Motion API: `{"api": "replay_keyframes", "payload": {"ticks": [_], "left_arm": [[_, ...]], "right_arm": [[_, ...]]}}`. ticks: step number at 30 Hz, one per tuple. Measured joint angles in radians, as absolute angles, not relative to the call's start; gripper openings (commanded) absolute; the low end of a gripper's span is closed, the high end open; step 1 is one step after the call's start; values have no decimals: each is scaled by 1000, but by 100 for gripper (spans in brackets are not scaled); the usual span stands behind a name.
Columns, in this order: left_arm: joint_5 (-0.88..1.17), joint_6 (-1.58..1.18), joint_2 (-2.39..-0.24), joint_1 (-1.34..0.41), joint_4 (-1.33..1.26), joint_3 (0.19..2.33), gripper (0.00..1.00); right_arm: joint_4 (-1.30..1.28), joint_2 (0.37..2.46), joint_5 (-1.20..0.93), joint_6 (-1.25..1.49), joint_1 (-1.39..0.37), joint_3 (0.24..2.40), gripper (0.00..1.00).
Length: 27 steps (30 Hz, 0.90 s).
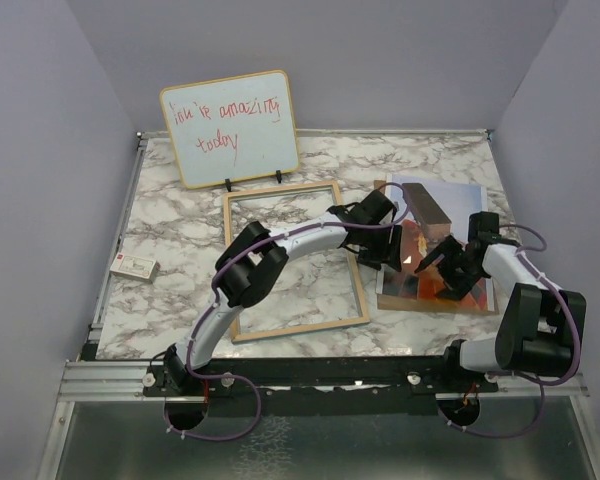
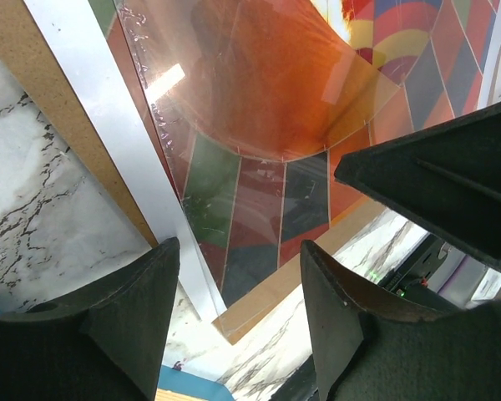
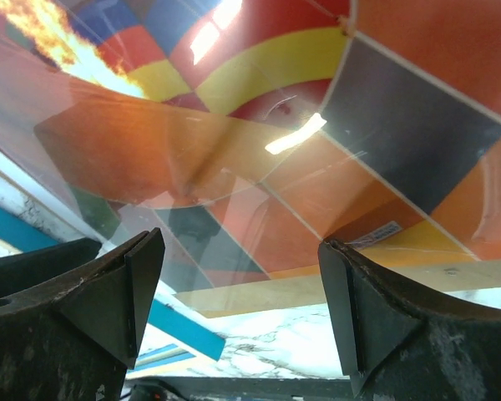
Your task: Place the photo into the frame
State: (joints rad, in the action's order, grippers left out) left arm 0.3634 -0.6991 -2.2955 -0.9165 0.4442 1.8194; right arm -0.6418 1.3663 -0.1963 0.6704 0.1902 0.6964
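Lilac walls close in a marble-topped table [image 1: 170, 310], with a whiteboard [image 1: 230, 130] propped at the back and a small white-and-red box [image 1: 135, 266] near the left edge. The frame [image 1: 300, 328] lies flat left of centre, light wood face up, and our left arm reaches across it. Just beside its right rail lies the photo [image 1: 458, 205] — balloon print face up on a brown backing board [image 2: 33, 58], not in the frame at all. A glossy clear sheet [image 3: 192, 150] seems to lie bowed over the print; we cannot tell whether it is loose.

Both our grippers hang over the lower part of the print, close together. The left gripper [image 2: 238, 251] has its jaws parted, with the print's edge and a strip of board showing in the gap and nothing caught. The right gripper [image 3: 242, 238] stands spread wide above the orange and dark patches, likewise grasping nothing.

We judge the step in hand to be the pick-up of the photo; the insertion has not begun. The next move calls for a finger worked under one thin edge — hard with a print lying flat — and a pinch that takes the print alone, leaving board and clear sheet behind. After that comes a level carry leftward to the frame's opening, and our left arm must clear that opening first.
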Motion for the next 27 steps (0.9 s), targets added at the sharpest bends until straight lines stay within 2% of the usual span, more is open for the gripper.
{"api": "replay_keyframes", "payload": {"ticks": [10,14,17,22,27], "left_arm": [[372,-699,-2299,-909,461,1824,62],[373,-691,-2297,-903,464,1823,62],[371,-678,-2291,-899,481,1816,61],[366,-652,-2289,-881,513,1808,61],[370,-622,-2289,-870,534,1818,61]], "right_arm": [[-560,1406,-419,672,190,672,83],[-571,1397,-411,658,189,683,83],[-610,1379,-292,639,183,734,87],[-665,1378,21,627,184,877,96],[-689,1431,267,625,203,938,100]]}}
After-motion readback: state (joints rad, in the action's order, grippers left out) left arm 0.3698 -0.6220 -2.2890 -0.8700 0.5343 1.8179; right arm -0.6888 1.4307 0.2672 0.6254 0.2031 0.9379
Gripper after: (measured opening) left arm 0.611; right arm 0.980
